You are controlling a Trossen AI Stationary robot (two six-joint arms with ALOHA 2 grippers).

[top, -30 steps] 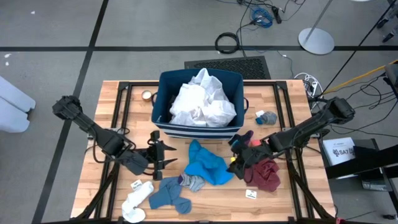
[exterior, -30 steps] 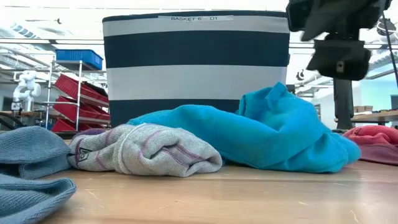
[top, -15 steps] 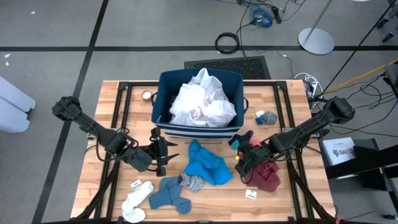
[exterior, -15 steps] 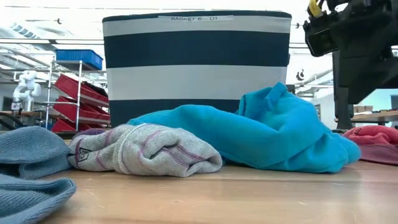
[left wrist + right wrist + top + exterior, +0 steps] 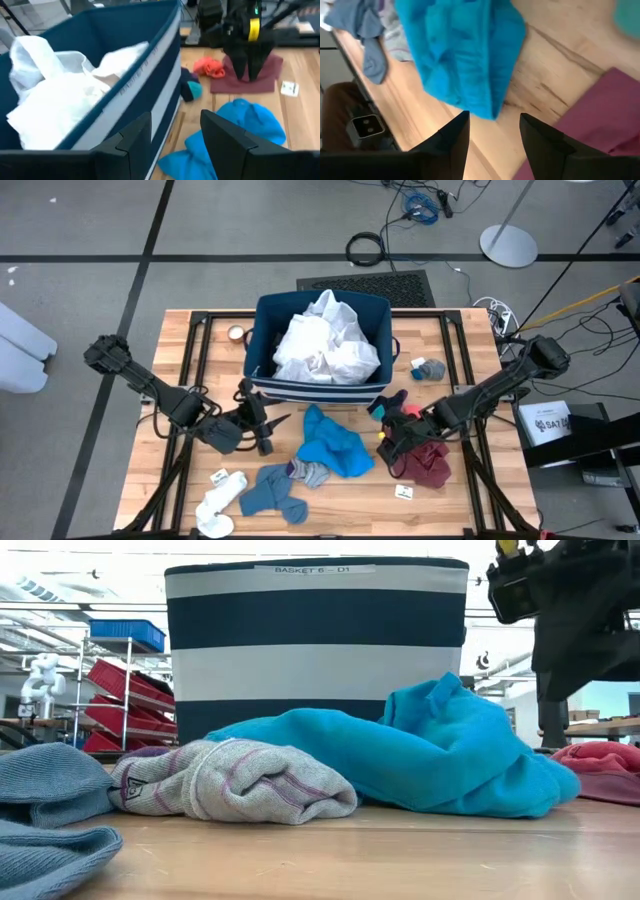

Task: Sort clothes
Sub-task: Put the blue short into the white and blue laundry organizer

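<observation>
Right gripper [image 5: 392, 442] hovers open and empty between the teal garment [image 5: 332, 443] and maroon garment [image 5: 428, 461]; it should drop squarely onto bunched fabric. Left gripper [image 5: 262, 427] waits open by the bin [image 5: 262, 385].

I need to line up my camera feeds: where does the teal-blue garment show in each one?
High view: teal-blue garment at table centre, in front of the navy bin.
Low view: centre-right, before the bin.
Left wrist view: lower right, beside the bin.
Right wrist view: upper middle; bin not seen.
Shared landmark: the bin.
</observation>
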